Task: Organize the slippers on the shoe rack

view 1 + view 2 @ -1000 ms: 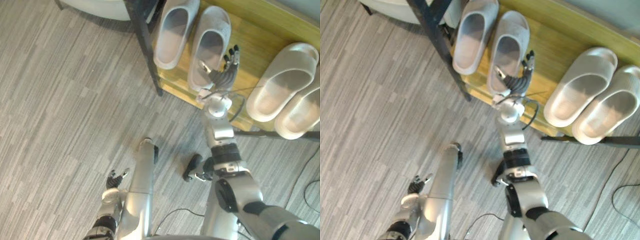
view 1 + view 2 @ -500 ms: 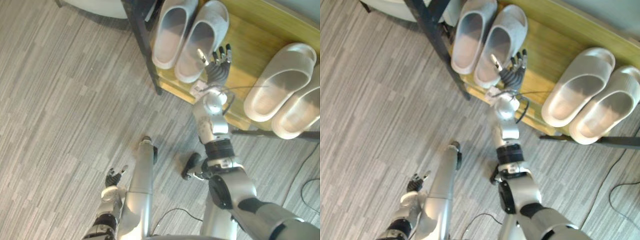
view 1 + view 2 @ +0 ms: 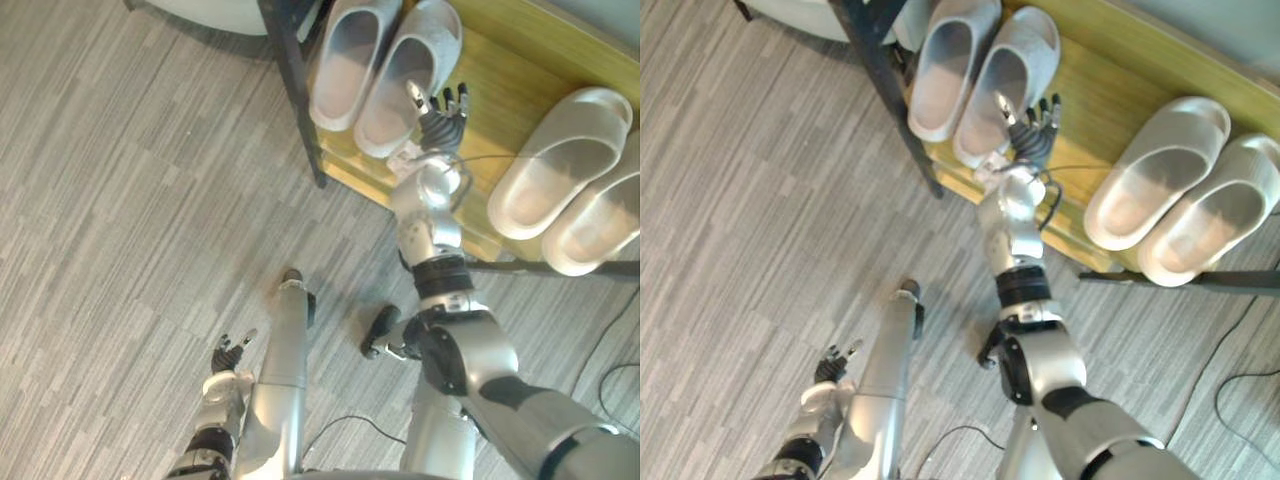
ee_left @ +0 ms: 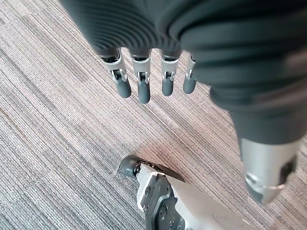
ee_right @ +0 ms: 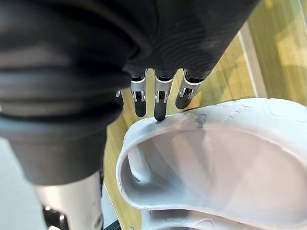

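The shoe rack (image 3: 505, 75), a wooden shelf in a dark frame, stands at the far side, with a pale pair (image 3: 560, 170) at its right and a grey pair (image 3: 345, 60) at its left. The step in hand looks to be squaring the grey pair's right slipper (image 3: 405, 75) against its mate. The right hand (image 3: 440, 115) is released, its straight fingers (image 5: 159, 103) touching that slipper's rim and grasping nothing; the left hand (image 3: 228, 355) hangs slack-fingered over the floor (image 3: 120, 200) at near left; next, I judge, comes a gentle leftward nudge, light enough not to tip the slipper off the near edge.
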You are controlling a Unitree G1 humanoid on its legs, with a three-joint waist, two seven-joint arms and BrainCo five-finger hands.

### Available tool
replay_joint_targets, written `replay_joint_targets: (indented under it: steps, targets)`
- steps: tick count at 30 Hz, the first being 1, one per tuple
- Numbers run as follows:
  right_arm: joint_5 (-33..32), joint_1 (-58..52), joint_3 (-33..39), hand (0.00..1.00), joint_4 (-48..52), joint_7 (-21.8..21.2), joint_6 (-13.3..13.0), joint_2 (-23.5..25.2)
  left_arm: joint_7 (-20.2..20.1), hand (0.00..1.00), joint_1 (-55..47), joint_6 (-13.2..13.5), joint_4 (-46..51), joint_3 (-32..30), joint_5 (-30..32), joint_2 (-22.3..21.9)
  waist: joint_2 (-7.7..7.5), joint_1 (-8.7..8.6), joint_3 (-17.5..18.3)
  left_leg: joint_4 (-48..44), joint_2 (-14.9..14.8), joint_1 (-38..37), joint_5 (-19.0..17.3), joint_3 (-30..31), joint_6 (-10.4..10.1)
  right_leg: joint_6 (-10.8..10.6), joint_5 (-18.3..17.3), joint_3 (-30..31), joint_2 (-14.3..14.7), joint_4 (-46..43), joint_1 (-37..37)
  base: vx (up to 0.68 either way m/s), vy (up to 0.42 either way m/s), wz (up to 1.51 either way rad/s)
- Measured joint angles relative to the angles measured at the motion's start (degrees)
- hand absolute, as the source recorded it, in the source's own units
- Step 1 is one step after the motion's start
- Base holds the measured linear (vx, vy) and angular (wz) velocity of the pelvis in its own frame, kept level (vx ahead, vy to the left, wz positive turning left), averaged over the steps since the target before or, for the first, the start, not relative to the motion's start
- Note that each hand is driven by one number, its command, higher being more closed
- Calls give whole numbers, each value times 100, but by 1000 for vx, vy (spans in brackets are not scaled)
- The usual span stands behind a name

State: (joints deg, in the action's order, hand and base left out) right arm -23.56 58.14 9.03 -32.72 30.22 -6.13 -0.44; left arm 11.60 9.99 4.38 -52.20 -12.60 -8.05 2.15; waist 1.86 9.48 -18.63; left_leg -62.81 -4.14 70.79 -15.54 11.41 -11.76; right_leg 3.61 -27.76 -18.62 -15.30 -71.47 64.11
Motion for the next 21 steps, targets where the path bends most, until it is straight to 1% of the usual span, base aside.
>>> replay_joint_targets:
  steps: [2,3,5,8,10,11,12,13,14,16,18,21]
  targets:
    - [84,-8,-4,0,-1,-51,44,-14,-57,0,0,-3,11,0,-4,16,0,-7,0,5,-40,-45,1,-17,0,73,46,4,31,36,-30,6,42,-11]
    - [215,-44,-12,0,-1,-75,114,-25,-60,0,0,-10,10,0,-8,30,0,-10,0,31,-63,-155,2,-38,0,94,67,8,46,73,-133,10,37,-8]
    - [351,-165,-26,0,7,-95,154,-25,-64,0,0,-15,9,-1,-11,41,-5,-17,3,106,-77,-353,1,-65,1,101,77,14,57,151,-319,6,17,-2]
    - [583,-630,-35,0,35,-206,233,5,-76,0,-33,-15,23,-59,-111,43,-23,-48,21,454,-151,-977,27,-177,43,-10,132,41,135,514,-881,17,12,-7]
    - [793,-1029,-112,0,69,-280,278,47,-107,0,-89,-15,55,-187,-111,33,-59,-133,48,806,-196,-1438,63,-301,130,-109,201,54,168,847,-1287,36,22,-10]
    - [799,-1221,-192,0,103,-301,299,48,-164,0,-144,-14,85,-216,-117,34,-66,-171,56,967,-231,-1662,88,-364,165,-105,276,59,203,1032,-1490,44,30,-10]
    - [812,-1417,-270,0,243,-311,352,47,-193,0,-179,-14,86,-214,-119,40,-69,-199,58,1095,-243,-1830,113,-405,205,-106,325,48,207,1176,-1657,43,41,-5]
    - [992,-1699,-337,0,465,-344,399,41,-205,0,-211,-15,85,-214,-119,40,-78,-263,71,1296,-255,-2069,154,-477,247,-129,392,49,212,1369,-1881,52,53,1]
    - [1072,-1898,-426,0,624,-400,408,34,-231,0,-254,-14,80,-214,-120,38,-88,-316,82,1447,-272,-2260,192,-544,280,-145,457,48,216,1527,-2072,74,72,-2]
    - [1338,-2368,-685,0,1030,-538,419,-12,-308,0,-359,-14,57,-209,-119,32,-148,-366,131,1774,-337,-2657,258,-746,341,-161,607,93,244,1872,-2410,82,76,-11]
    - [1710,-3085,-1060,0,1424,-739,435,-15,-343,0,-520,-14,-12,-200,-110,-12,-219,-442,257,2286,-385,-3303,362,-979,389,-264,811,156,324,2453,-2983,113,96,-21]
    - [2062,-3948,-1422,0,1752,-1009,438,-21,-450,0,-776,-13,-47,-48,-37,-80,-270,-498,553,2866,-431,-3939,451,-1234,476,-383,1058,218,435,3154,-3556,170,116,-27]
